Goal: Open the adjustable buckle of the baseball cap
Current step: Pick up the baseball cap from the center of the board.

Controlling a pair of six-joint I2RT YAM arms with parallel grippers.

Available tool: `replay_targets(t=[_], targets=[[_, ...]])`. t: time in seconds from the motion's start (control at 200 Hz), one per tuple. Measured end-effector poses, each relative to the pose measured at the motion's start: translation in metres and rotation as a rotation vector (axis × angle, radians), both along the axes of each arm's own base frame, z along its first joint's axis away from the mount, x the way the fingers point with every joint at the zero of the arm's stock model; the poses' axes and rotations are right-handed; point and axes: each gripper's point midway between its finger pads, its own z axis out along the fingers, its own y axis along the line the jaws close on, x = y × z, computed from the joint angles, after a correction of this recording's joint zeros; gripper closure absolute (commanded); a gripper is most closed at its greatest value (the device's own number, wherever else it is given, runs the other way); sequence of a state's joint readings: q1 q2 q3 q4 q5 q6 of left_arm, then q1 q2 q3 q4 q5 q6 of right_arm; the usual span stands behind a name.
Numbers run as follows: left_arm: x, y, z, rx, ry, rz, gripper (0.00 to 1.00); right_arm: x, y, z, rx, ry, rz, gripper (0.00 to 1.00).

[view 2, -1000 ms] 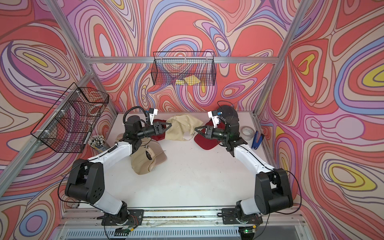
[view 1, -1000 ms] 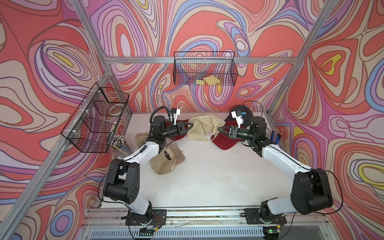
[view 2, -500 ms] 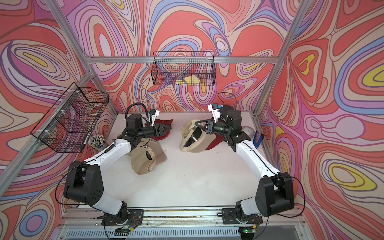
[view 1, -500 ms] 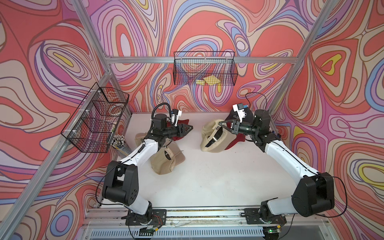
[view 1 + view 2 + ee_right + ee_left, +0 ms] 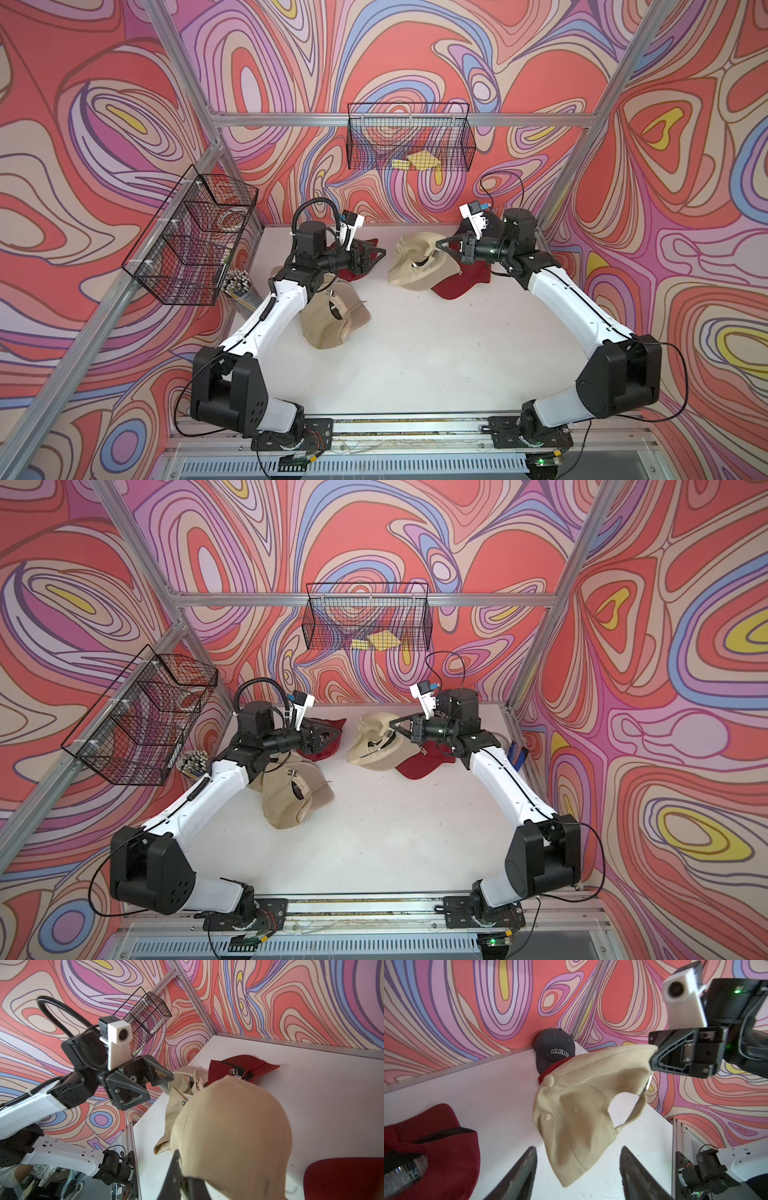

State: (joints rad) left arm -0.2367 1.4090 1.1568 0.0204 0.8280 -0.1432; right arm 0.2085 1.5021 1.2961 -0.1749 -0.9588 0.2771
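**A:** Where is the beige cotton baseball cap (image 5: 415, 262)?

**B:** Towards the back of the white bench (image 5: 415, 361), with its rear pulled up. The right end effector (image 5: 441, 246) is clenched on the rear rim, beside the strap opening. A dark red fabric cap (image 5: 459, 284) lies under it. I cannot tell whether the beige brim rests on that cap, because the crown hides the brim.

**A:** Can you see the clasp?

**B:** Only in part. In the left wrist view a silver metal buckle (image 5: 649, 1083) glints just beneath the right fingers. The beige strap (image 5: 640, 1101) hangs in a loop below it. The fingers cover its upper end, so I cannot tell if it is open or fastened. In the right wrist view the crown fills the foreground and hides the grip.

**A:** And the left end effector (image 5: 376, 257)?

**B:** It is released, with the fingers spread wide and nothing between them. It points at the beige crown and is apart from it. Its own wrist view shows only the two dark fingertips, cut off by the frame edge.

**A:** Is anything else obscured?

**B:** A second dark red cap (image 5: 359, 272) sits mostly behind the left wrist. Another beige cap (image 5: 332, 320) is partly covered by the left forearm. The dark grey cap lettered COLORADO (image 5: 554, 1047) is in the back corner, largely hidden behind the right wrist in both top views.
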Motion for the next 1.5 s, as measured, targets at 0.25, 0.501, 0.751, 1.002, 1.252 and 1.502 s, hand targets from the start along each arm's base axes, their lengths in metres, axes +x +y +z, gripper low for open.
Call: replay_targets(t=[0.25, 0.501, 0.751, 1.002, 1.252, 1.502], targets=[[-0.020, -0.021, 0.008, 0.033, -0.107, -0.104, 0.32, -0.008, 0.014, 0.005, -0.040, -0.042, 0.074, 1.00], [-0.053, -0.051, 0.012, 0.082, -0.238, -0.224, 0.32, -0.024, 0.036, -0.001, -0.092, -0.078, 0.185, 1.00], [-0.056, -0.050, 0.012, 0.112, -0.295, -0.219, 0.34, -0.047, 0.058, -0.019, -0.138, -0.078, 0.287, 1.00], [-0.053, -0.053, -0.001, 0.131, -0.272, -0.235, 0.34, -0.060, 0.070, -0.017, -0.155, -0.111, 0.342, 1.00], [-0.055, -0.057, -0.012, 0.142, -0.247, -0.266, 0.38, -0.060, 0.070, -0.016, -0.158, -0.124, 0.348, 1.00], [-0.059, -0.062, -0.017, 0.128, -0.226, -0.298, 0.54, -0.063, 0.072, -0.016, -0.153, -0.125, 0.358, 1.00]])
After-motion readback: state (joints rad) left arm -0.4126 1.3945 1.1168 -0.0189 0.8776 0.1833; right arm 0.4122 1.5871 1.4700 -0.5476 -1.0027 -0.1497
